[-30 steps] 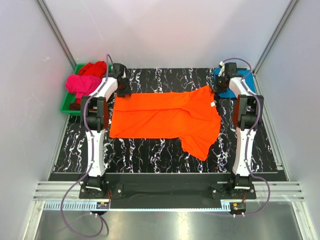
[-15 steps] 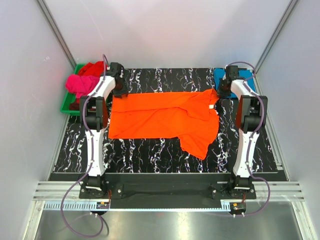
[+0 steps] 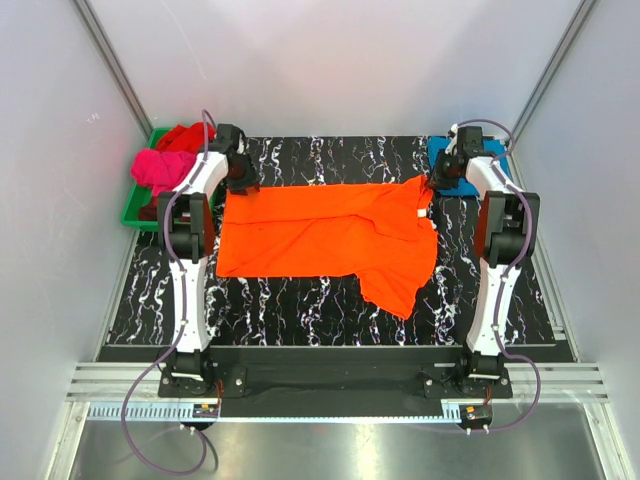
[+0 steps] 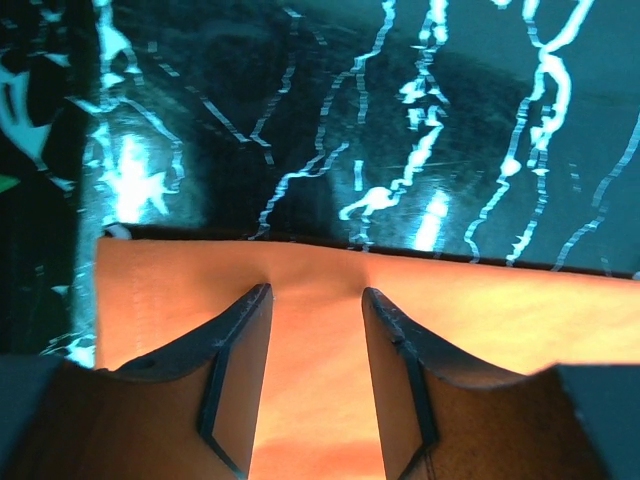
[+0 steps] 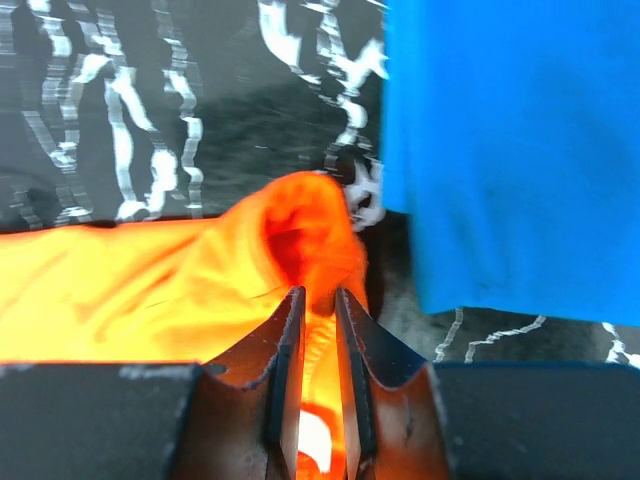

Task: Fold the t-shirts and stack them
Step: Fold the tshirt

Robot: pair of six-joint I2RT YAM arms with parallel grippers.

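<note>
The bright orange t-shirt (image 3: 330, 235) lies spread across the black marbled table, one sleeve trailing toward the front right. My left gripper (image 3: 243, 183) hovers over its far left corner. In the left wrist view the left gripper (image 4: 316, 292) stands open, with flat orange cloth (image 4: 500, 310) under the fingers. My right gripper (image 3: 437, 183) is at the shirt's far right corner. In the right wrist view the right gripper (image 5: 318, 292) has its jaws narrowly parted, with a bunched fold of orange cloth (image 5: 150, 280) between them. The folded teal-blue t-shirt (image 5: 510, 150) lies just beyond, at the back right (image 3: 442, 152).
A green tray (image 3: 135, 210) stands off the table's back left corner, holding the magenta-pink t-shirt (image 3: 160, 170) and the red t-shirt (image 3: 185, 137). White walls and metal rails close in both sides.
The right gripper's jaws have parted from shut. It shifted slightly right and back. The left gripper stayed in place.
</note>
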